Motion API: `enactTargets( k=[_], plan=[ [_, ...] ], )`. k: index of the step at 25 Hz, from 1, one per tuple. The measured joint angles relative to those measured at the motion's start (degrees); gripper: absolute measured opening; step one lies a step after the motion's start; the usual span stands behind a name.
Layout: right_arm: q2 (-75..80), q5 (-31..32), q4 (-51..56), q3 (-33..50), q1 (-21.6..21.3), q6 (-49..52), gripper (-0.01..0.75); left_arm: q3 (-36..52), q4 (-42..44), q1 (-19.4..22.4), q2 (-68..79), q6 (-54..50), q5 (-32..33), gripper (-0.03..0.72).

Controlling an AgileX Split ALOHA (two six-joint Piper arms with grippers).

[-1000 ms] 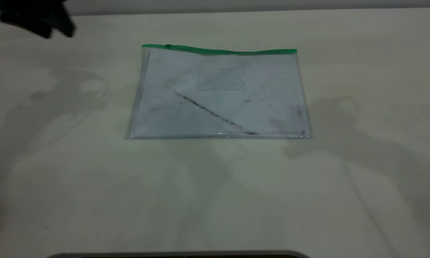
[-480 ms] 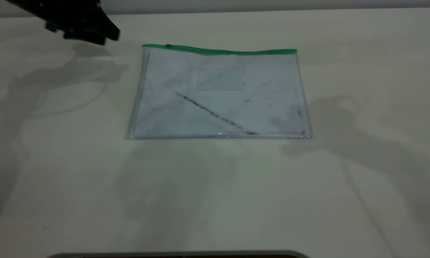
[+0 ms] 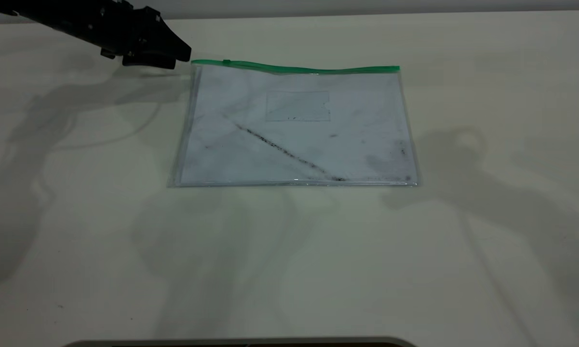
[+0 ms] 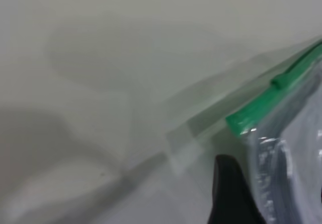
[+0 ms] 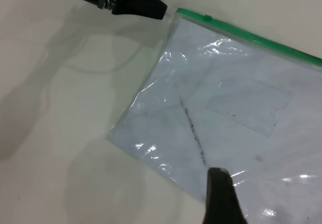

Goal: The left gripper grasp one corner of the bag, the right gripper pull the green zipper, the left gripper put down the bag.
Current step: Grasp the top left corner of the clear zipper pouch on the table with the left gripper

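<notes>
The clear bag (image 3: pixel 294 127) lies flat on the table, with its green zipper (image 3: pixel 313 69) along the far edge. The darker slider tab (image 3: pixel 227 62) sits near the zipper's left end. My left gripper (image 3: pixel 182 57) is open and low over the table, just left of the green-edged corner (image 3: pixel 195 62) and not touching it. In the left wrist view one finger (image 4: pixel 229 194) stands beside that corner (image 4: pixel 240 122). My right gripper is out of the exterior view. One of its fingers (image 5: pixel 221 199) hangs above the bag's near part (image 5: pixel 226 118), with the jaws open and empty.
The pale table (image 3: pixel 289 260) carries only the bag. A dark rim (image 3: pixel 241 342) runs along the front edge. The left arm's black body (image 3: pixel 67 19) reaches in from the far left corner.
My left gripper has moved right from the far left corner, down toward the table, up to the bag's green corner. The bag has not moved.
</notes>
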Motion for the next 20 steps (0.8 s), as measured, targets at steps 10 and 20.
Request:
enactTargets(
  k=[10,20],
  plan=[
    [0.06,-0.06,0.54,0.0,0.0,0.0,0.524,-0.57,-3.2,-2.26,2.82,2.6,-0.95,0.486],
    [0.06,-0.06,0.8,0.0,0.0,-0.4,0.524,-0.72,-4.54,-4.23,3.76,2.81,-0.75,0.485]
  ],
)
